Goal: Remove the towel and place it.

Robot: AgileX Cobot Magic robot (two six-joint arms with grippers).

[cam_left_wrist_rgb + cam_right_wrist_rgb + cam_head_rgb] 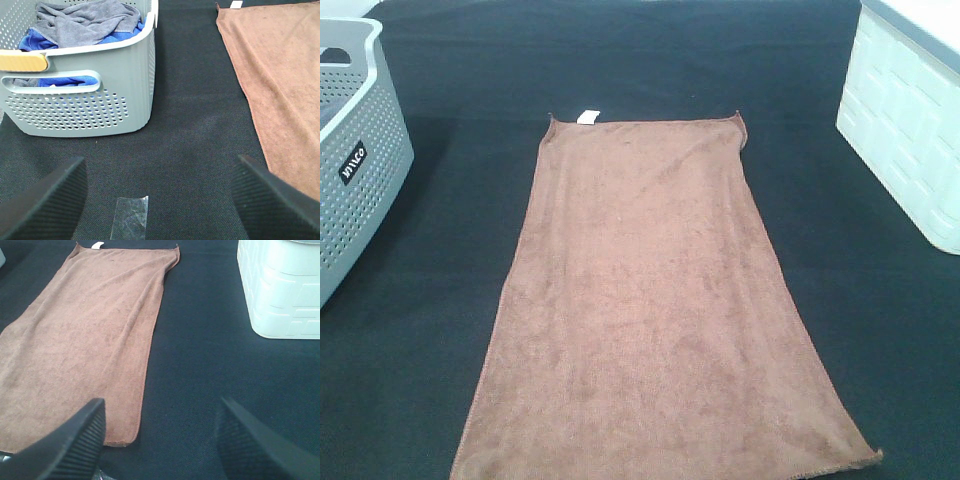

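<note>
Exterior high view: towel (655, 310) flat on black cloth (840, 300), untouched, no arm in view. Left gripper (160, 200) and right gripper (160, 437) each spread wide, empty, hovering beside towel's near corners. Beyond towel's left edge: grey basket (360, 170); beyond right edge: white bin (905, 120). Risk: pinch snags cloth beneath plush; single-corner grasp drags towel.

A large rectangular brown plush towel (655, 300) is spread flat and unfolded on the black surface (880, 300), its long axis running from 12 to 6 o'clock in the high view. A stitched hem is seen along its edges. A small white tag (586, 117) is attached at the far edge, near the 11 o'clock corner. Faint ripples are visible across the pile.
</note>
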